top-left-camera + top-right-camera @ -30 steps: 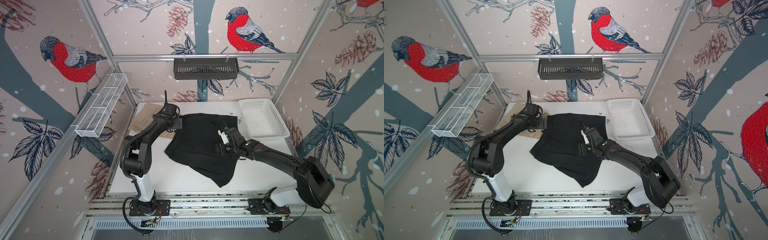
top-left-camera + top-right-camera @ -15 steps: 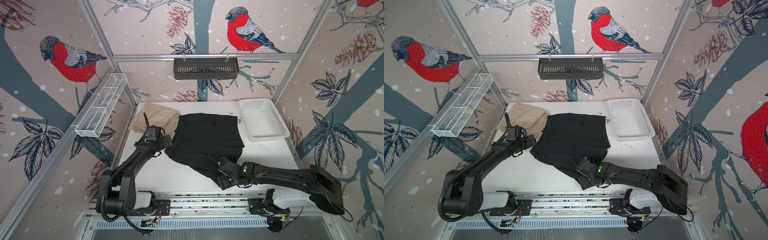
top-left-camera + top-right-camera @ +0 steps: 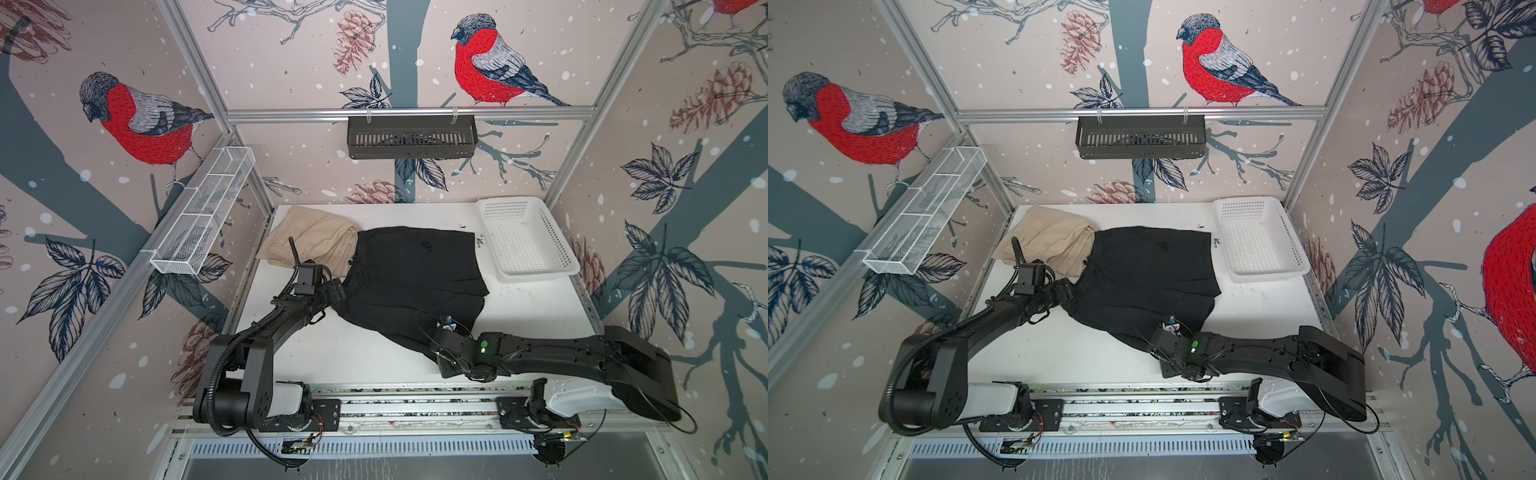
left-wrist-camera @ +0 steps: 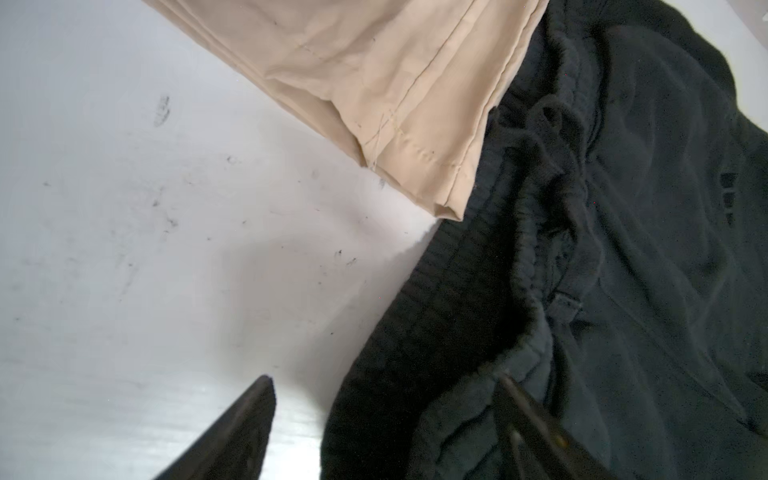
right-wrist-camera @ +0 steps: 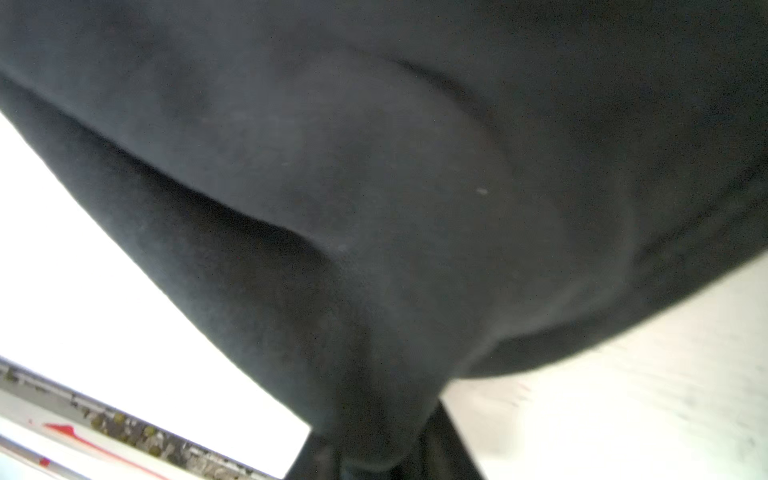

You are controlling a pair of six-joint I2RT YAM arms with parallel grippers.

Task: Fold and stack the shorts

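Observation:
The black shorts (image 3: 415, 270) (image 3: 1150, 266) lie spread on the middle of the white table (image 3: 353, 357). Their far left corner overlaps the beige shorts (image 3: 311, 237) (image 3: 1050, 237), which lie folded at the back left. My left gripper (image 3: 338, 291) (image 4: 382, 378) is open astride the black waistband (image 4: 519, 249): one finger rests on the table, the other on the cloth. My right gripper (image 3: 434, 347) (image 5: 374, 457) is at the near hem, shut on a bunched fold of the black shorts (image 5: 374, 166).
A white perforated basket (image 3: 536, 274) stands at the back right, close to the black shorts' right edge. A white wire shelf (image 3: 199, 216) hangs on the left wall and a black rack (image 3: 411, 137) on the back wall. The metal rail (image 3: 415, 407) runs along the table's front.
The left arm drew back from the far side to the black waistband's left edge and its jaws began narrowing. The right arm came from mid-cloth to the near hem and closed on it.

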